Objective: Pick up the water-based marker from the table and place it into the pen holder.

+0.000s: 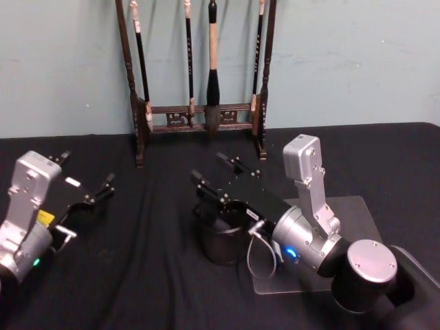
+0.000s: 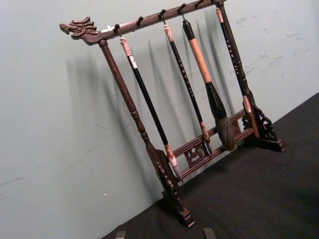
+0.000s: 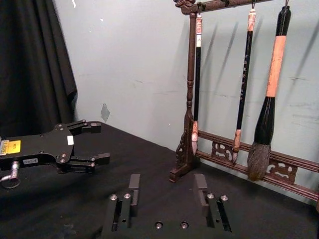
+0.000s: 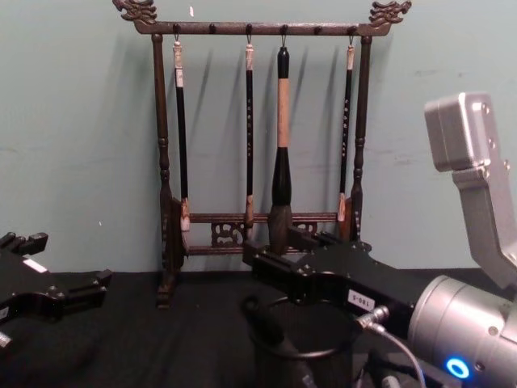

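Well, the black pen holder (image 1: 221, 253) stands on the dark table (image 1: 137, 275). A dark thin thing (image 4: 265, 325) leans inside it, and I cannot tell if that is the marker. The right gripper (image 1: 208, 166) hangs just above the cup, fingers wide apart and holding nothing. The left gripper (image 1: 87, 170) sits far off to the left, fingers spread too. The brush rack (image 1: 199, 117) stands behind.

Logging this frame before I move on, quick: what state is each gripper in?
Left gripper: open, holding nothing.
Right gripper: open, holding nothing, above the pen holder.
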`<action>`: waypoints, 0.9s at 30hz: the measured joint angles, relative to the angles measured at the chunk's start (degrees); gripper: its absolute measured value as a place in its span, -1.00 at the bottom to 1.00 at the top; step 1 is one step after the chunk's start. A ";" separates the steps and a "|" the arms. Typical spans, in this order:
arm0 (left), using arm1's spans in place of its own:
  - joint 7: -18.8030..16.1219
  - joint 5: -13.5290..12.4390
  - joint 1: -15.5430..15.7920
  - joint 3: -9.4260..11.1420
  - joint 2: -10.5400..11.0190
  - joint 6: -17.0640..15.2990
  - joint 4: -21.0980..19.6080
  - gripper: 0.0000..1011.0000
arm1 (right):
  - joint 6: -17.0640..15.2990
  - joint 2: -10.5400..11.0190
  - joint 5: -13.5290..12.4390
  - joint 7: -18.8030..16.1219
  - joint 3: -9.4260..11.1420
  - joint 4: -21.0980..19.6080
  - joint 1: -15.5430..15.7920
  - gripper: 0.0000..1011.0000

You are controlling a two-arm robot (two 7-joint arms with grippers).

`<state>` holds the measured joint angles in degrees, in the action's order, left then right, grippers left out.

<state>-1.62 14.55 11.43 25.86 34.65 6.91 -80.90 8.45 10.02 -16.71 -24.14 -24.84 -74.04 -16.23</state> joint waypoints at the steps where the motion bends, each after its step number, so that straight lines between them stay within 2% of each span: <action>1: 0.00 0.00 0.00 0.00 0.00 0.00 0.00 1.00 | 0.00 0.00 0.00 0.00 0.00 0.00 0.00 0.36; 7: 0.00 0.00 0.00 0.00 0.00 0.00 0.00 1.00 | 0.00 0.02 0.00 0.02 0.00 -0.04 0.03 0.73; 13: 0.00 0.00 0.00 0.00 0.00 0.00 0.00 1.00 | 0.00 0.03 0.00 0.02 0.00 -0.06 0.04 0.98; 27: 0.00 0.00 0.00 0.00 0.00 0.00 0.00 1.00 | -0.66 0.85 -0.78 0.03 0.65 -1.39 0.99 0.98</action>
<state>-1.62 14.55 11.43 25.86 34.64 6.91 -80.90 7.79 10.87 -17.49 -24.11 -24.19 -75.43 -15.24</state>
